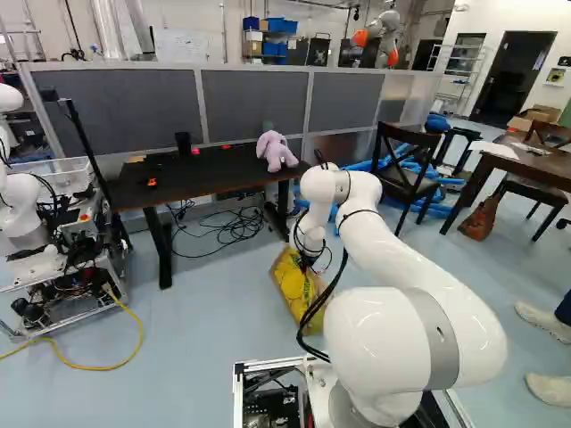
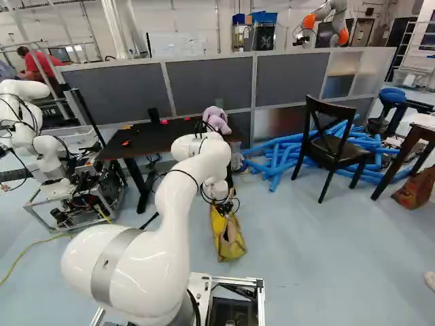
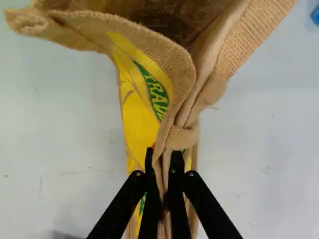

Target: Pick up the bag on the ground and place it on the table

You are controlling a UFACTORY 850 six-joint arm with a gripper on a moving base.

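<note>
The end effector (image 2: 226, 209) is black. Between its fingers runs tan, coarsely woven burlap, the trim of the bag (image 3: 133, 112), whose side is bright yellow with a green patch (image 3: 153, 92) bearing yellow lettering. Beneath the end effector, the floor (image 3: 60, 124) is pale blue-grey. Beyond it, the counter (image 1: 214, 181) is black, the plush toy (image 2: 216, 122) lilac, the foam tubes (image 2: 280, 159) bright blue, the partition (image 2: 211, 85) dark grey.
</note>
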